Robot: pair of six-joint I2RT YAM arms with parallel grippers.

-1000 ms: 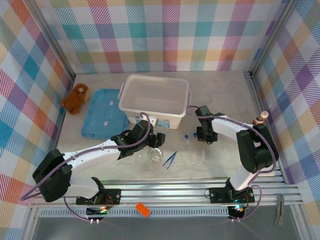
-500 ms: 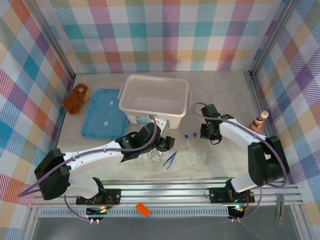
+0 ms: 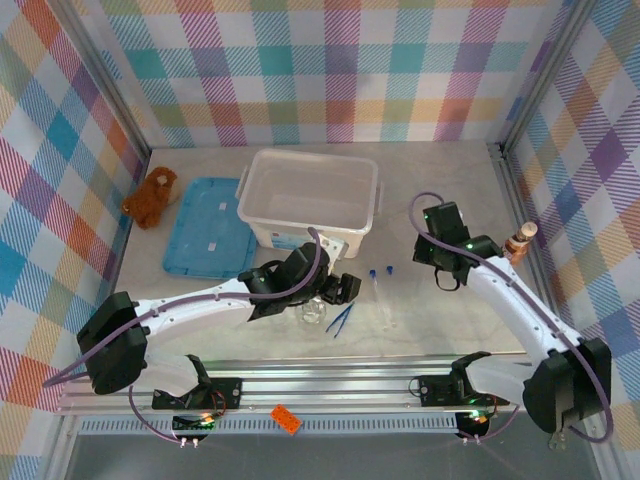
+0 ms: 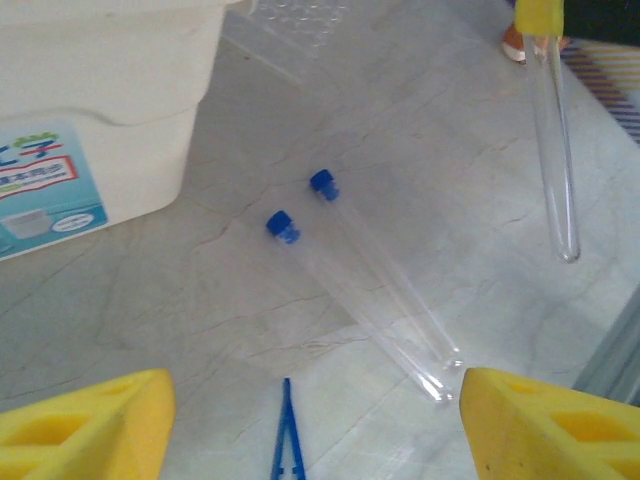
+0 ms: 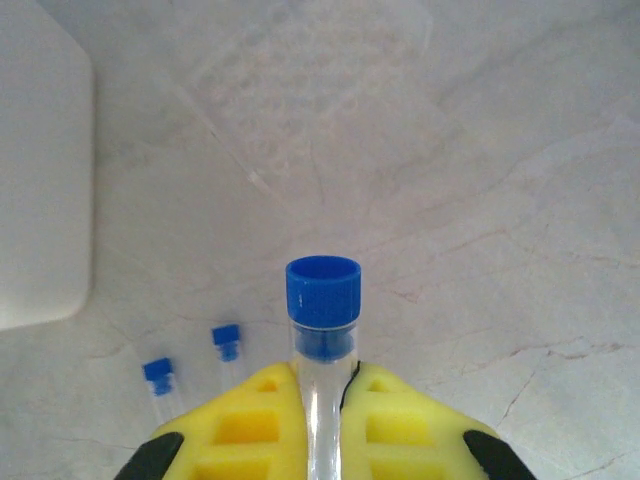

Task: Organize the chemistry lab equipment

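Observation:
Two clear test tubes [image 3: 380, 295] with blue caps lie side by side on the table; in the left wrist view these test tubes [image 4: 350, 290] run toward my right fingertip. Blue tweezers [image 3: 340, 318] lie just left of them, and the tip of the tweezers [image 4: 287, 440] shows between my fingers. My left gripper [image 3: 335, 290] hangs open over the tweezers, its opening [image 4: 315, 405] holding nothing. A clear glass container [image 3: 312, 312] sits under it. My right gripper [image 3: 445, 265] is shut [image 5: 325, 390] on a third blue-capped test tube [image 5: 322, 295], raised off the table.
A white bin [image 3: 312, 195] stands at the back centre, with a blue lid [image 3: 210, 228] on its left. A brown plush toy [image 3: 150, 195] lies at the far left. A brown bottle [image 3: 520, 240] stands by the right wall.
My right gripper closed on a test tube, lifted it and swung right. My left gripper slid right, from over the glass container toward the tweezers.

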